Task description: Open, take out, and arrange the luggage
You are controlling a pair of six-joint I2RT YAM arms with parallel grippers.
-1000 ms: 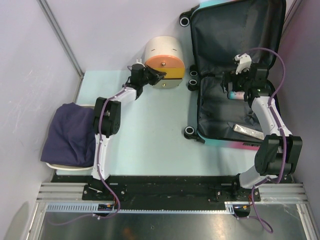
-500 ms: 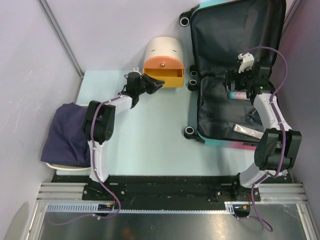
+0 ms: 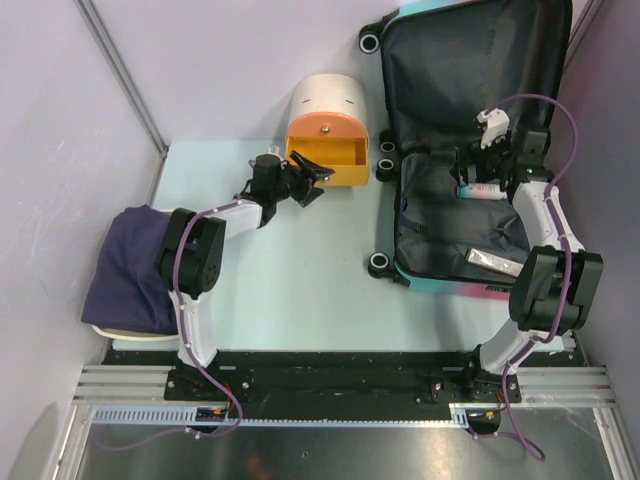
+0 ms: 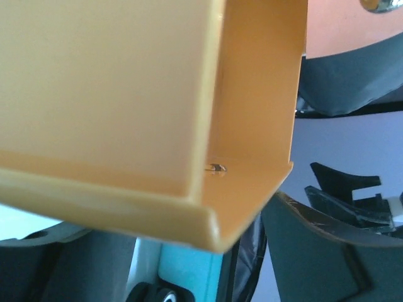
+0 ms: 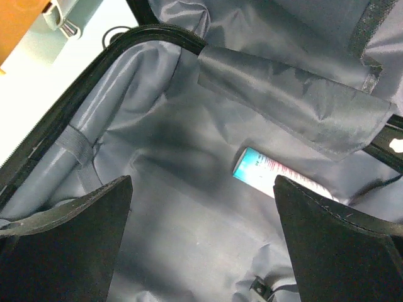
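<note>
On the table (image 3: 290,260), the luggage (image 3: 450,70) lay open in the upper right of the top view, with its lid half toward the top edge. By my judgement its hard shell was stiff and rather heavy for these arms, so pushing at the rim or near the wheels seemed safer than lifting; the grey lining was soft and would give no hold. At upper centre the left gripper (image 3: 315,180) stood with jaws apart, just beside the orange drawer (image 3: 335,150). The right gripper (image 5: 201,189), jaws wide apart and empty, hung over the lining near a small tube (image 5: 277,176), probably light and smooth, best pinched across its middle.
</note>
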